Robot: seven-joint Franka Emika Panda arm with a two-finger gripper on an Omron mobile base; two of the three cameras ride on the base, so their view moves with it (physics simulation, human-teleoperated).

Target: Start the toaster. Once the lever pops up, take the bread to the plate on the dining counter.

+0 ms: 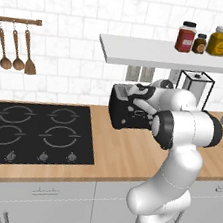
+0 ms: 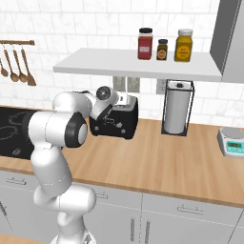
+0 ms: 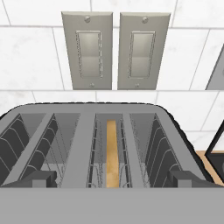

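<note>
Spread wide, the gripper (image 3: pixel 112 178) hovered over the toaster (image 3: pixel 87 144) on the table (image 2: pixel 181 162) by the tiled wall; the bread (image 3: pixel 112 153) stood in one slot, apparently sunk low.

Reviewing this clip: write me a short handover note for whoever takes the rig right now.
Gripper: open, empty, poised just above the toaster's top.
Toaster: on the wood worktop by the wall, under the shelf, right of the hob.
Bread: standing on edge down in the third slot from the left.
Done: arm brought over the toaster.
Left: whether the lever is down cannot be told; start the toaster if needed, wait for the pop, carry the bread to the plate.
</note>
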